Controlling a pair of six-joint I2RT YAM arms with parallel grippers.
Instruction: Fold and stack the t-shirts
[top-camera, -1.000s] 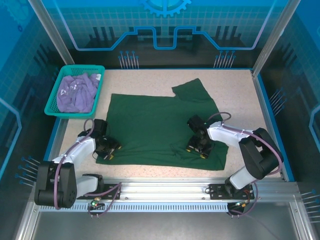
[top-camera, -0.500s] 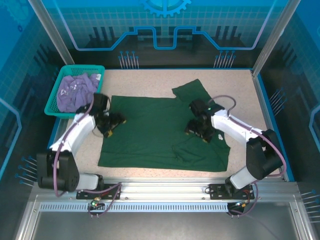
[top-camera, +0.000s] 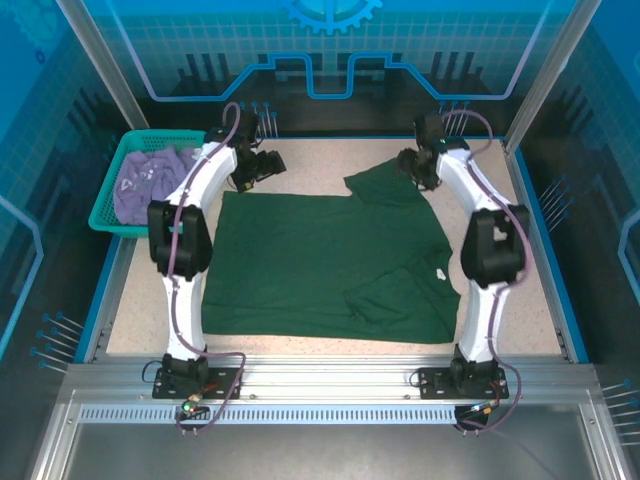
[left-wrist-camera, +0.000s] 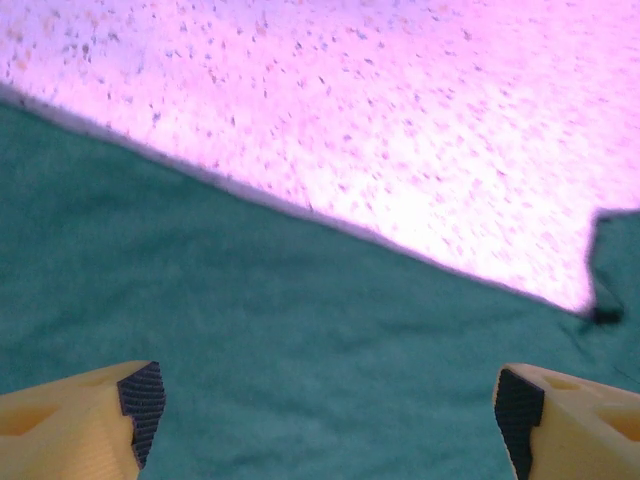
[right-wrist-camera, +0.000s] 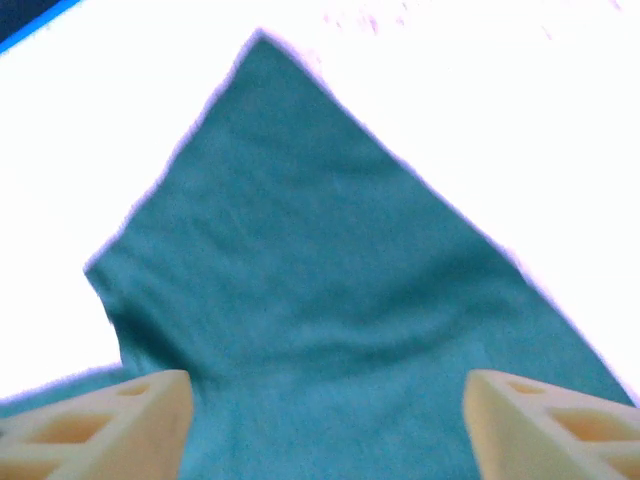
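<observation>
Green t-shirt (top-camera: 330, 260) lies spread on the worktop (top-camera: 320, 160), mid-scene. Lavender t-shirt (top-camera: 150, 185) is bunched in the teal basket (top-camera: 140, 229), far left. Both arms are stretched to the shirt's far edge. Left gripper (left-wrist-camera: 330, 400) hangs over the far-left hem, jaws wide, nothing in them. Right gripper (right-wrist-camera: 325, 420) sits over the far-right sleeve (top-camera: 385, 180), also released & empty.

Risks as I see it:
- L side has only a thin hem edge to bite, so a shallow pinch could slip out mid-lift.
- R side may catch just the sleeve, not the shoulder, & then the fold comes over skewed.
- Cloth at the near-right corner looks rumpled. Folding over that would lock creases in.
- If one side grabs & the other misses, the whole shirt drags sideways.
</observation>
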